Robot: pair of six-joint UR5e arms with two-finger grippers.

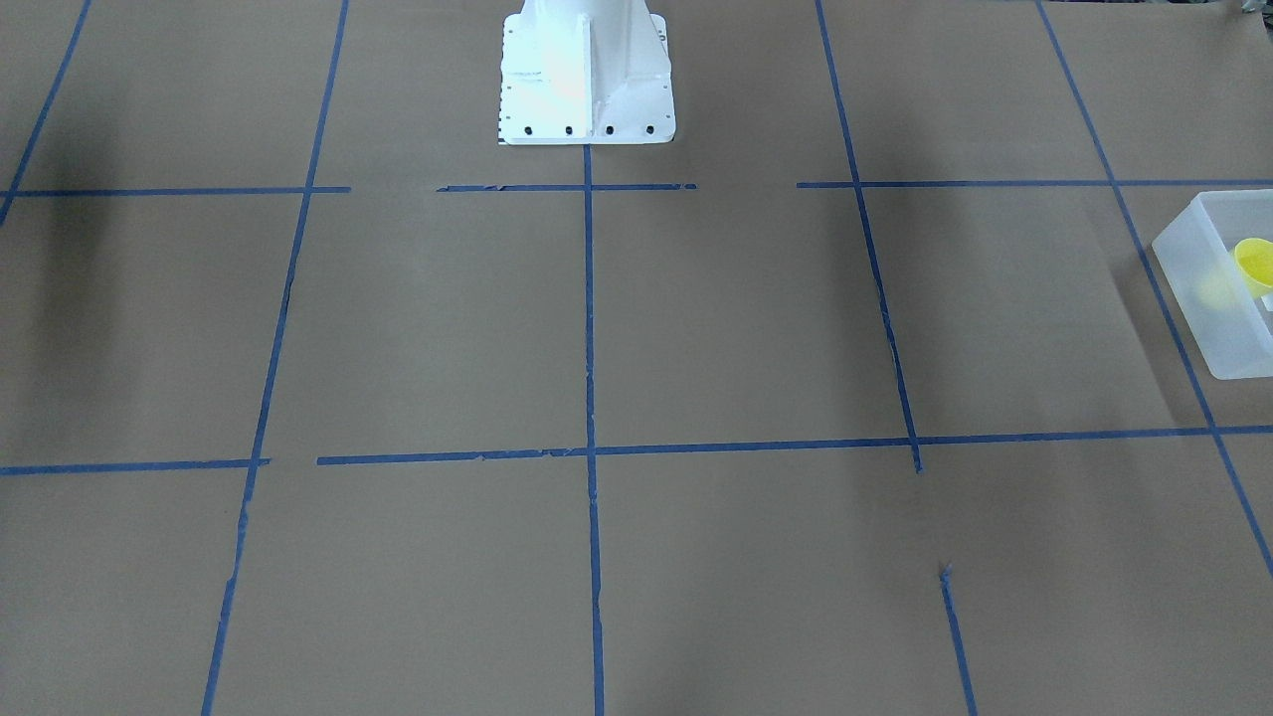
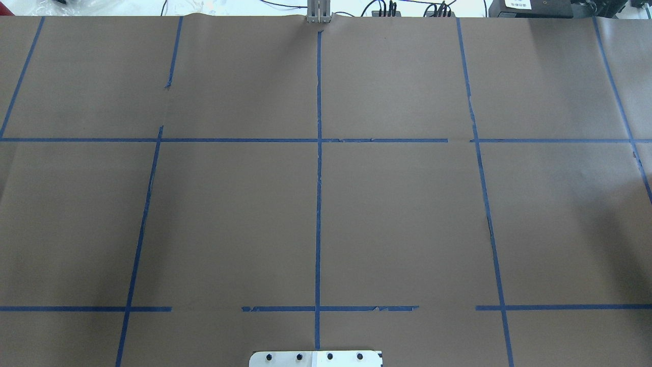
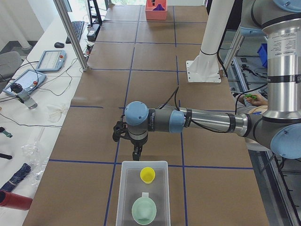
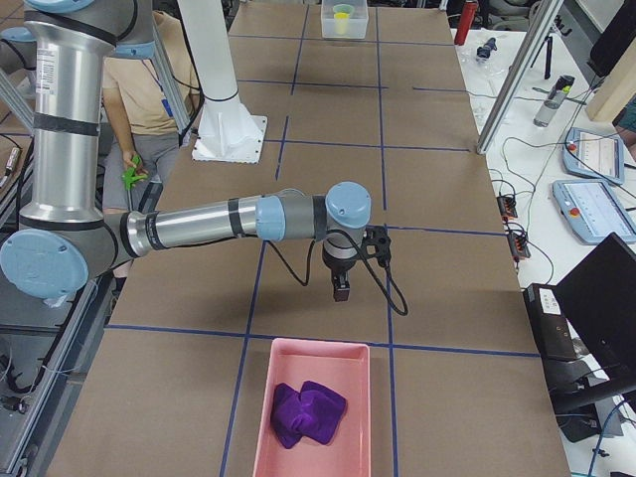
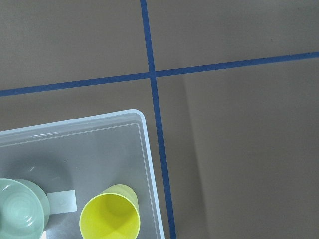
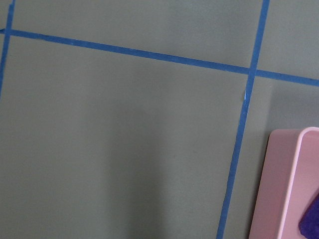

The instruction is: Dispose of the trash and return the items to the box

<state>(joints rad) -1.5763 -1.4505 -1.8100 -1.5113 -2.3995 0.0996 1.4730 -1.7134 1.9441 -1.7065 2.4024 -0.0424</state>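
Cup and bowl are sitting inside the box, so returning is looking done. Left gripper is hovering just beside the box, right gripper well apart from it; jaw states cannot be told. Next, both probably need only pulling clear.

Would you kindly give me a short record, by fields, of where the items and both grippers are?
yellow cup: upright in the box
mint bowl: in the box, beside the cup
box: at the robot's left end
purple cloth: in the pink tray, at the robot's right end
left gripper: hangs just short of the box; open or shut, cannot tell
right gripper: hangs just short of the pink tray; open or shut, cannot tell
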